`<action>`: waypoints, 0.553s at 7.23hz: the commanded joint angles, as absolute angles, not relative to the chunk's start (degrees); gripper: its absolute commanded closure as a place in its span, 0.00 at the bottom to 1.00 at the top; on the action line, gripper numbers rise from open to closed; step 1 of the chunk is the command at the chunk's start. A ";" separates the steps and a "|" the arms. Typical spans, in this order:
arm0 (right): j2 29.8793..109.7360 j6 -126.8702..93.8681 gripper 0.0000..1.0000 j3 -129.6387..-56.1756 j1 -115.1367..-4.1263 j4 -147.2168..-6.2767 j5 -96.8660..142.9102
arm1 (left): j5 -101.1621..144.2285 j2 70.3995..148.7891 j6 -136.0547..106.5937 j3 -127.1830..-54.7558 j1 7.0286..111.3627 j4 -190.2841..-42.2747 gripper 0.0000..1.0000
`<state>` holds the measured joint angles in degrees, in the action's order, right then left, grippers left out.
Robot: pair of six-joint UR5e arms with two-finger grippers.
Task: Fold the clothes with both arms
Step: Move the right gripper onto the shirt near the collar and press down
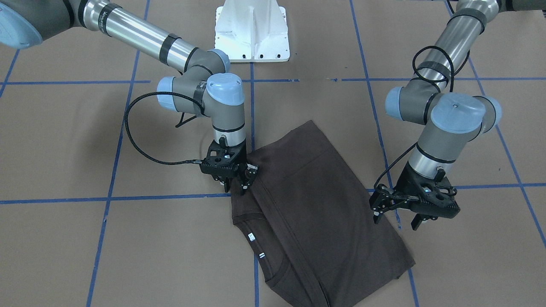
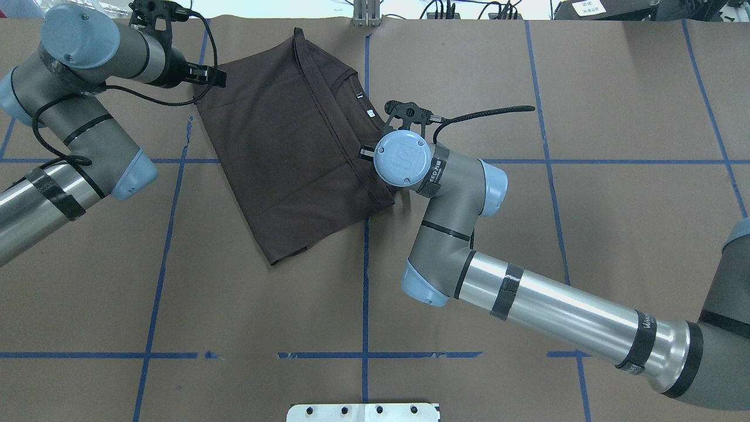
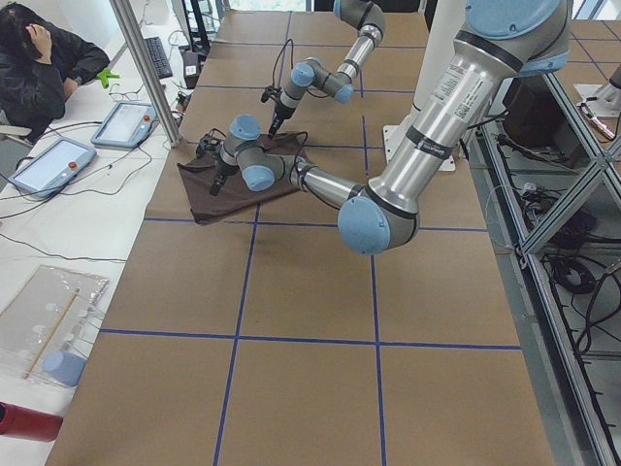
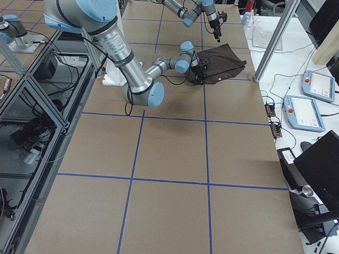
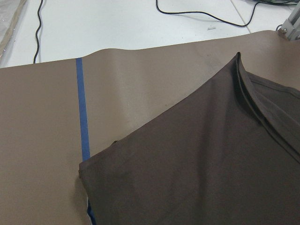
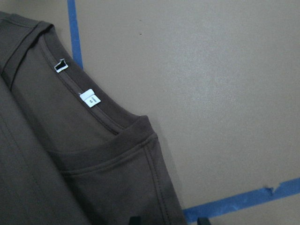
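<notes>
You've got the dark T-shirt (image 1: 307, 200) lying folded on the brown desk (image 1: 64, 140) gridded with blue tape (image 1: 128, 198), right claw (image 1: 237, 187) partly closed astride its collar-side edge, left claw (image 1: 396, 221) released at the opposite edge.

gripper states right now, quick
Left gripper: open, empty, at the T-shirt edge.
Right gripper: partly closed, fingers astride the T-shirt's shoulder edge.

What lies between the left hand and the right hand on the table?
The folded T-shirt fills the stretch between right hand and left hand, clearest in the front-facing view.
</notes>
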<state>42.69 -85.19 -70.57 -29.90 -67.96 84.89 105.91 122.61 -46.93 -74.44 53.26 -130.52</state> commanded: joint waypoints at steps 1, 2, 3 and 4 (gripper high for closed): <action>42.63 -85.52 0.77 -70.58 -29.79 -67.94 84.81 | 105.91 122.61 -46.93 -74.44 53.26 -130.52 0.00; 42.54 -85.52 1.00 -70.66 -29.79 -67.94 84.81 | 105.91 122.61 -46.93 -74.44 53.26 -130.52 0.00; 42.63 -85.34 1.00 -70.66 -29.79 -67.94 84.81 | 105.91 122.61 -46.93 -74.44 53.26 -130.60 0.00; 42.63 -85.17 1.00 -70.66 -29.79 -68.03 84.81 | 105.91 122.61 -46.93 -74.53 53.26 -130.52 0.00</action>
<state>42.61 -85.35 -70.65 -29.80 -67.96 84.82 105.91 122.61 -46.93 -74.46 53.26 -130.56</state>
